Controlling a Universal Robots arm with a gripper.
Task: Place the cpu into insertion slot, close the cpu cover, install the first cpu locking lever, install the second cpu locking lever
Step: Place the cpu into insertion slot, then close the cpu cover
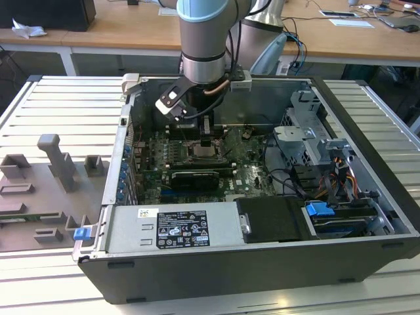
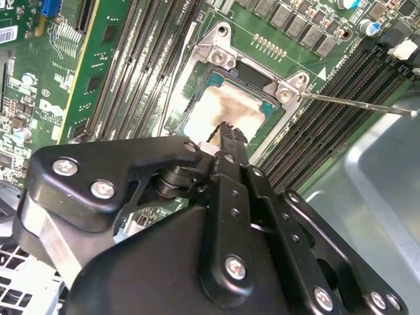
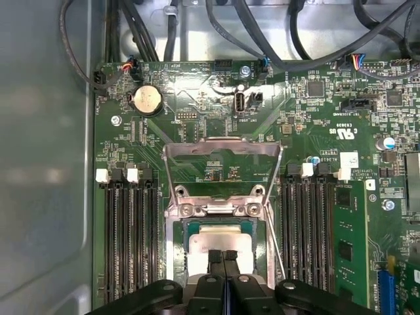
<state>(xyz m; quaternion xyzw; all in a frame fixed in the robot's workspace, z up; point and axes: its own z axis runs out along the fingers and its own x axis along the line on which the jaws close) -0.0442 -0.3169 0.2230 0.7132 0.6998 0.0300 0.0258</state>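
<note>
Just beneath the matt black fingers [image 3: 214, 261] the cpu [image 3: 205, 244] shows a pale, dull-sheened metal face, while beyond them the cpu cover [image 3: 197, 146] is bare silvery metal.

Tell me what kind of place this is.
Probably a robotics lab or test workshop. An open computer case lies on a slatted metal table under a robot arm, and wooden desks stand behind it.

The computer case [image 1: 262, 279] is seen from above in the exterior view, arm [image 1: 203, 39] at twelve o'clock; the cpu [image 2: 226, 108] [image 3: 220, 241] is seen closely in both wrist views.
</note>
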